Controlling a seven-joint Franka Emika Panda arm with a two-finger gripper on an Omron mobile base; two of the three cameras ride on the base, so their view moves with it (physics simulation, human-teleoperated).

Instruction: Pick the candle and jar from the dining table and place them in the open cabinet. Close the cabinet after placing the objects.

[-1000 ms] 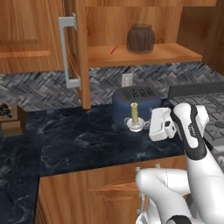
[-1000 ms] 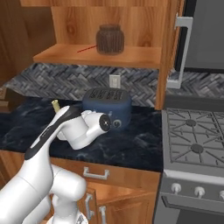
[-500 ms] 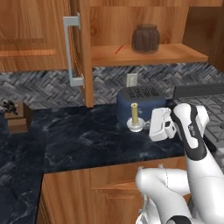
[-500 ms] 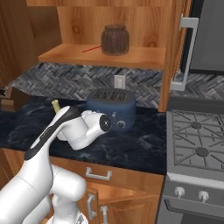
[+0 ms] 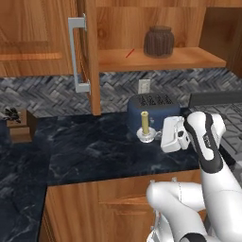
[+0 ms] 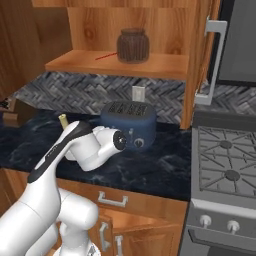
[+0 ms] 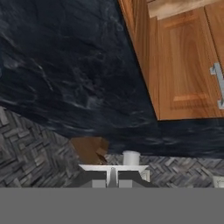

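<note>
Seeing a small brown box (image 5: 19, 126) sitting far left of the gripper (image 5: 156, 137), on the dark bench (image 5: 94, 151), well out of the way. Seeing the cabinet (image 5: 189, 59) door hanging open up and to the left, its bar handle (image 5: 77, 54) facing out, leaving the shelf free to reach from the front.

Clenching the gripper on the candle (image 5: 145, 124), apparently pinching the small white holder at its base, jaws fully together around something thin. Carrying the candle upright, probably so the stick is not slipping out of its holder. Holding it low, seemingly just above the bench, in front of the blue toaster (image 5: 152, 101) directly behind. Showing the same from the hand camera: tips pressed together (image 7: 112, 178) with white holder parts just beyond them.

Finding the jar (image 5: 158, 41) standing on the shelf above and slightly right of the gripper, so judging that half of the placing is already done. Needing a lift up past the toaster next, setting the candle beside the jar with enough gap to avoid knocking it. Leaving door-closing for last.

Glimpsing a stove (image 6: 230, 160) far right.
</note>
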